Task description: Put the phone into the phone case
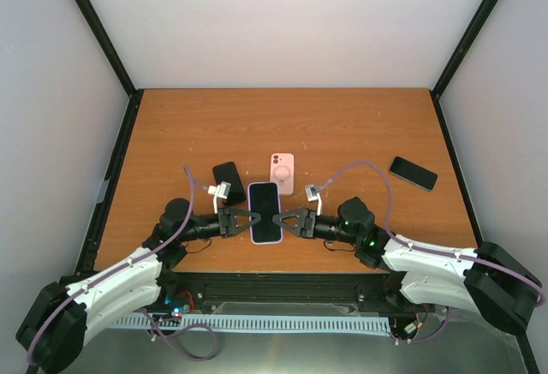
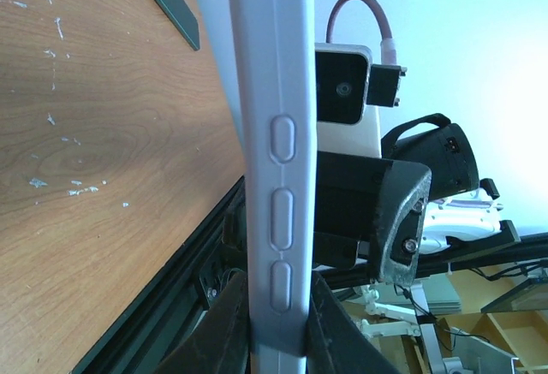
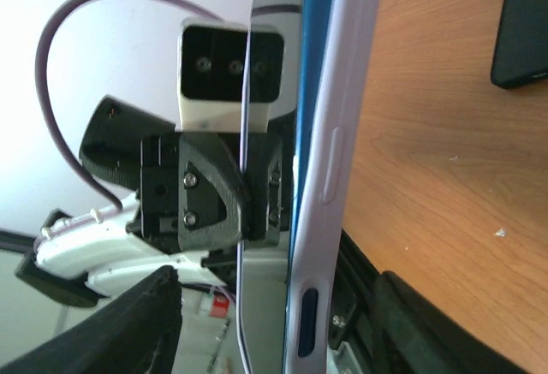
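At the centre of the top view the phone [image 1: 265,210] sat in its lilac case [image 1: 265,241]; low in the left wrist view the left gripper [image 2: 278,340] pinched the case's edge; in the right wrist view the right gripper [image 3: 282,323] stood spread.

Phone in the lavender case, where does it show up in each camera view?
Top external: phone lies low centre, lengthwise.
Left wrist: phone edge-on, a vertical strip mid-frame.
Right wrist: phone edge-on, just right of centre.
Shared landmark: the wooden table.
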Controlling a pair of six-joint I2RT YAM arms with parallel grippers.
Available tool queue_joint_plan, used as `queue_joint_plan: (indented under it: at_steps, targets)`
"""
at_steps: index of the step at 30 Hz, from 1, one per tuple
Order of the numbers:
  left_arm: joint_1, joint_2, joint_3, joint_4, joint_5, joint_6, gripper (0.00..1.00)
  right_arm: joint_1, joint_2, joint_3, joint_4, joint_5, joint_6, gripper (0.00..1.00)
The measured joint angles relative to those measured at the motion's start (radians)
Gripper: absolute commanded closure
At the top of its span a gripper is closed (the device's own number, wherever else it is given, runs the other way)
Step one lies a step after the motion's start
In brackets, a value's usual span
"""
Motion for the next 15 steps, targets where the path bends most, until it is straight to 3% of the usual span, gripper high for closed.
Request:
queue_joint_plan:
  at_steps: [3, 11, 15]
  targets:
    - [0.0, -0.006, 0.0, -0.003, 0.0, 0.021, 1.0, 0.002, -0.014, -0.003, -0.012, -0.025, -0.005, 0.39]
    - [0.0, -0.005, 0.008, -0.007, -0.004, 0.065, 1.0, 0.002, -0.01, -0.007, -0.019, -0.087, 0.005, 0.59]
    - [0.0, -0.005, 0.015, -0.03, -0.018, 0.083, 1.0, 0.002, 0.006, -0.007, -0.013, -0.105, 0.032, 0.83]
